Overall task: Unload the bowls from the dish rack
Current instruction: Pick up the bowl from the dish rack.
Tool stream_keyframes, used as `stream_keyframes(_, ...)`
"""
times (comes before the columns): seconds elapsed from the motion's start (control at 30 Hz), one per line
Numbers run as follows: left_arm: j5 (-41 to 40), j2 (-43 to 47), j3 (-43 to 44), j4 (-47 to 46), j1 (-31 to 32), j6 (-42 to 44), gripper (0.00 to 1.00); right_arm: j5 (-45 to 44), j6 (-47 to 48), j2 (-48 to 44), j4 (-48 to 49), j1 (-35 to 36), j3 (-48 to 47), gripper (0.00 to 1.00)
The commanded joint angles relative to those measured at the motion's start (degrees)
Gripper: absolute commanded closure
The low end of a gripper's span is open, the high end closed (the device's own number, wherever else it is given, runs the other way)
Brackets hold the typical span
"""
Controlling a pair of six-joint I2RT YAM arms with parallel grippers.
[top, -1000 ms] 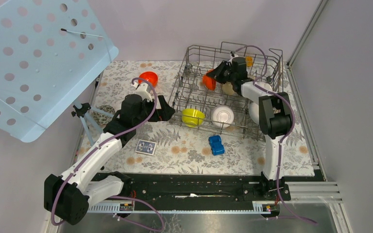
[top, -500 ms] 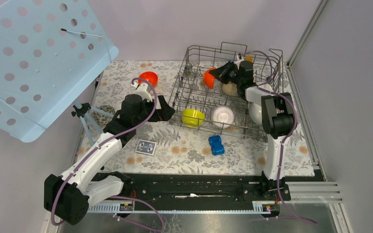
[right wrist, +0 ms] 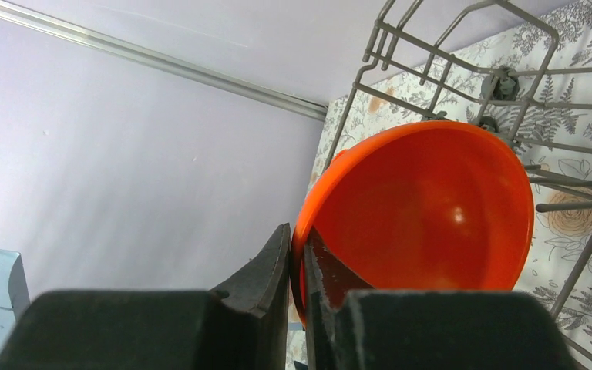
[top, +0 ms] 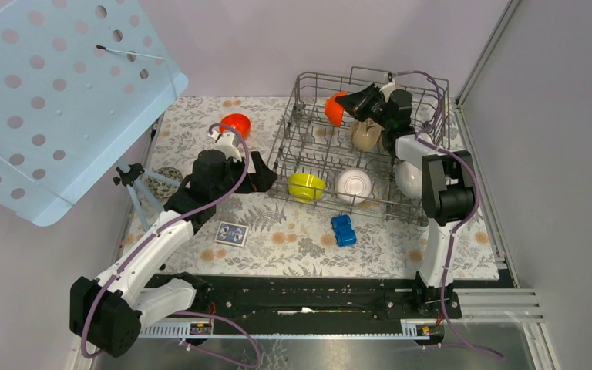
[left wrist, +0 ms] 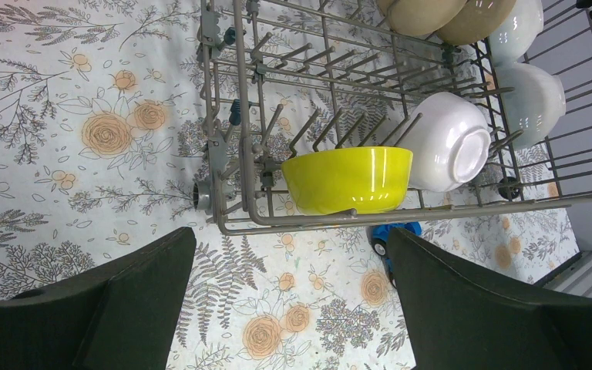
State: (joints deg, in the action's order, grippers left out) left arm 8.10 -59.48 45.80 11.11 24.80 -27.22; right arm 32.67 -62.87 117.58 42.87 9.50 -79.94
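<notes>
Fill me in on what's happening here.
The right gripper is shut on the rim of an orange-red bowl, holding it over the far end of the dish rack. The left gripper hangs open beside the rack's near left corner, facing the yellow-green bowl. That one, the white bowls and the beige bowls are not yet unloaded; a second orange-red bowl sits on the table left of the rack.

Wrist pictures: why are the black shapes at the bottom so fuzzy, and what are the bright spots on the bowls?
Left wrist view: the black shapes are the left pincer, too near the lens to be sharp; the streaks on the yellow bowl are glare off its glossy side. Right wrist view: the right pincer blurs likewise, and the orange bowl it grips shows a glare spot.
</notes>
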Motion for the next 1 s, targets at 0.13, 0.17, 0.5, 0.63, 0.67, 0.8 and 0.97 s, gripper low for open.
stream_keyframes(0.13,-1.15,1.04,1.57,-0.31,0.07,0.5,0.01,1.89,-2.08,-5.17,5.84,-1.15,0.24,1.0)
stream_keyframes(0.17,-1.23,1.1,1.57,-0.33,0.07,0.57,0.01,1.94,-2.16,-5.41,5.82,-1.15,0.16,1.0)
stream_keyframes(0.5,-1.43,1.92,1.57,-0.27,0.05,0.38,0.01,2.71,-0.32,-10.05,3.24,-0.31,-0.13,1.0)
stream_keyframes(0.63,-1.63,2.31,1.57,-0.21,0.03,0.33,0.01,2.49,1.87,-14.37,0.94,1.13,0.29,1.0)
stream_keyframes(0.67,-1.77,2.39,1.57,-0.16,0.05,0.33,0.01,2.35,3.01,-15.71,-0.13,1.81,0.43,1.0)
stream_keyframes(0.8,-2.53,2.91,1.74,0.31,0.31,0.24,0.01,0.55,9.98,-22.56,-5.86,5.68,3.56,1.0)
stream_keyframes(0.97,-6.39,4.69,1.66,0.95,1.83,0.88,0.01,-2.4,16.47,-33.1,-11.15,11.28,10.48,1.0)
